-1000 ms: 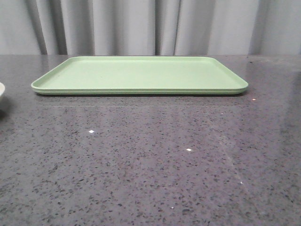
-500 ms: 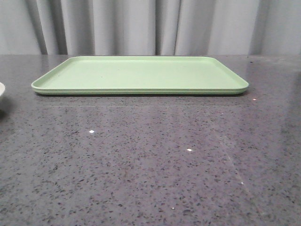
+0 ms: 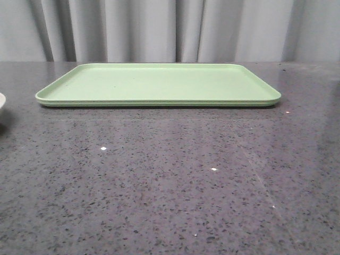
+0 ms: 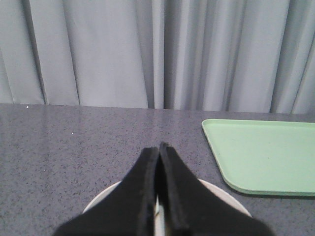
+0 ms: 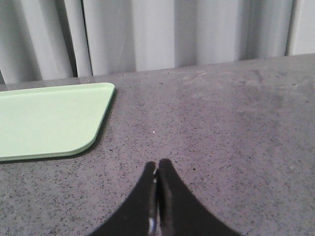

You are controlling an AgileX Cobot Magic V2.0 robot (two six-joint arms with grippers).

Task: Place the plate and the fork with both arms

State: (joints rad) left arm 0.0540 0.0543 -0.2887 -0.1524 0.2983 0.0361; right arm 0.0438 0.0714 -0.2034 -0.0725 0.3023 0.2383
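The cream plate (image 4: 224, 196) lies on the dark speckled table under my left gripper (image 4: 158, 147). The black fingers are pressed together over it and their tips reach past its far rim. Only a sliver of the plate's rim (image 3: 1, 103) shows at the far left edge of the front view. My right gripper (image 5: 157, 164) is shut and empty above bare table, right of the tray. A bit of the yellow fork shows on the plate between my left gripper's fingers. Neither gripper shows in the front view.
A flat light-green rectangular tray (image 3: 159, 82) lies at the back middle of the table. It also shows in the left wrist view (image 4: 266, 152) and the right wrist view (image 5: 44, 118). A grey curtain hangs behind the table.
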